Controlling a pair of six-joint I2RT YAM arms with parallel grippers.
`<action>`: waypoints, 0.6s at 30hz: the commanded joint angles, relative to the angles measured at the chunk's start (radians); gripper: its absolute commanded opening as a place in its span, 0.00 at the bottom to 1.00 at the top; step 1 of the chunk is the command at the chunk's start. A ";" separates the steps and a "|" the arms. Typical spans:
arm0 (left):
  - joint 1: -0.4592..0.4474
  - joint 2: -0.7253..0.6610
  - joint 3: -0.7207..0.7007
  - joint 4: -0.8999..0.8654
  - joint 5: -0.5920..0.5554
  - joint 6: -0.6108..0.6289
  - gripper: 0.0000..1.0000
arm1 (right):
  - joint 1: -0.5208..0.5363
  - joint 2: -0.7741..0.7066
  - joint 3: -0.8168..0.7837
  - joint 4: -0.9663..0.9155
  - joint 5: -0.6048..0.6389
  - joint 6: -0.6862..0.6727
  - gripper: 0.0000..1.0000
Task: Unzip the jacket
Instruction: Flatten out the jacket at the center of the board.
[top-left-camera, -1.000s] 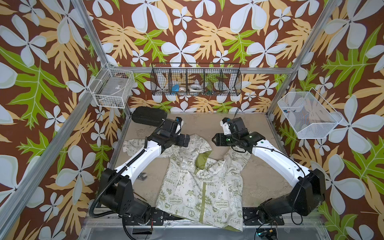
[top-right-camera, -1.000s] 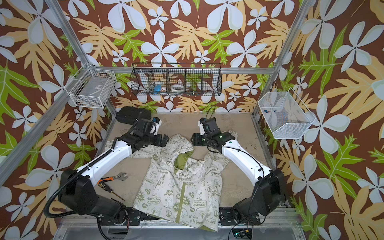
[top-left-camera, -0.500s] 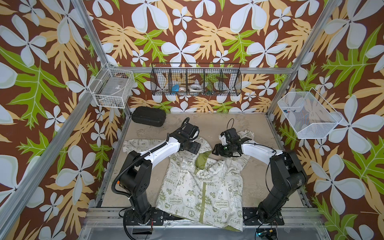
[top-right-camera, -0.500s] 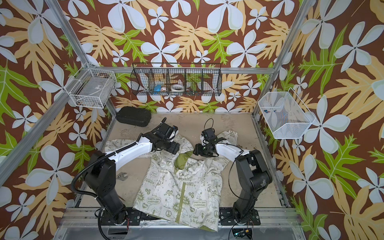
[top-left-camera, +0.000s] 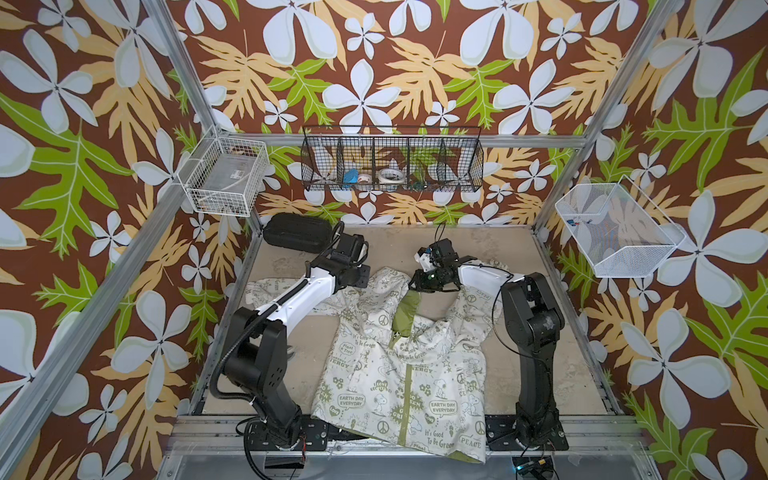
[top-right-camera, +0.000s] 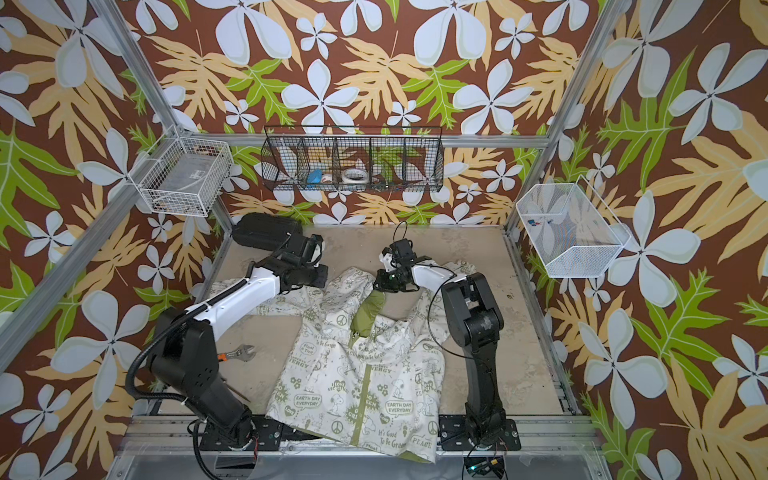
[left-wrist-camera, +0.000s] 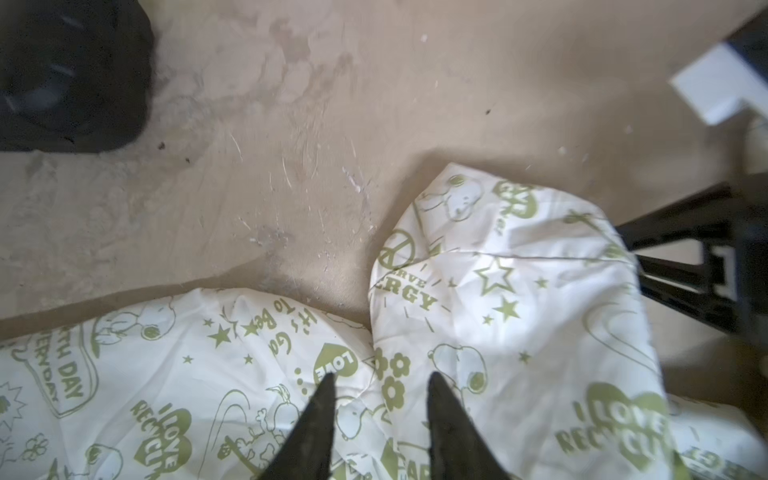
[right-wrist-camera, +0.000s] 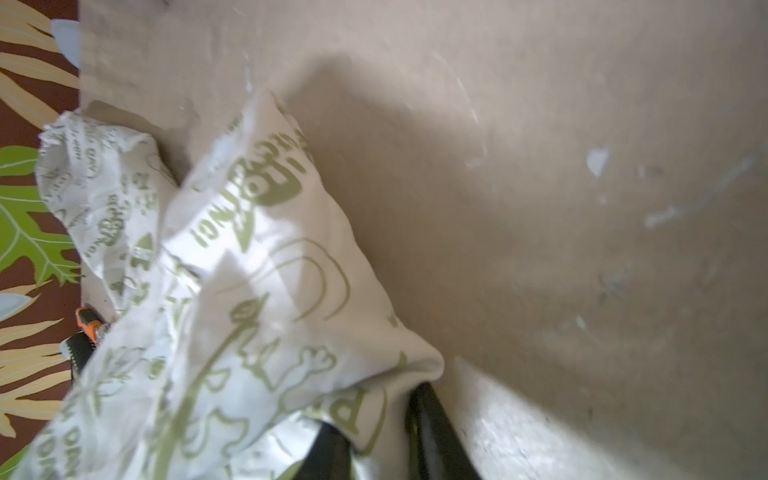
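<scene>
The cream-white jacket (top-left-camera: 399, 374) (top-right-camera: 361, 374) printed with green cartoons lies flat, hood toward the back and hem at the front edge. Its olive zipper strip (top-left-camera: 409, 386) runs up the middle. My left gripper (left-wrist-camera: 380, 386) (top-left-camera: 353, 278) hovers over the cloth where the left sleeve meets the hood, with its fingertips (left-wrist-camera: 328, 386) apart and nothing pinched between them. Across the hood, my right gripper (right-wrist-camera: 374, 409) (top-left-camera: 419, 286) is shut on a fold of the hood's edge, beside the green lining (top-left-camera: 405, 311). The zipper pull cannot be made out.
A black case (top-left-camera: 297, 232) lies at the back left and a wrench (top-right-camera: 237, 353) near the left arm's base. Wire baskets hang on the left wall (top-left-camera: 224, 180), the back wall (top-left-camera: 392, 166) and the right wall (top-left-camera: 615, 232). An orange-handled tool (right-wrist-camera: 85, 320) peeks out beside the cloth.
The right arm has come down low onto the hood end of the jacket; the left has come down a little and still hovers over the cloth. The right jaws have closed on the hood's edge. The left jaws have narrowed.
</scene>
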 joint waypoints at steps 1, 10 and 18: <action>0.004 -0.090 -0.038 0.087 0.058 0.067 0.72 | 0.005 0.009 0.099 -0.049 -0.047 -0.035 0.09; -0.090 -0.211 -0.089 0.099 0.071 0.223 0.97 | 0.038 -0.092 0.259 -0.228 0.055 -0.074 0.00; -0.206 -0.147 -0.097 0.149 -0.109 0.109 1.00 | 0.038 -0.149 0.369 -0.373 0.105 -0.098 0.00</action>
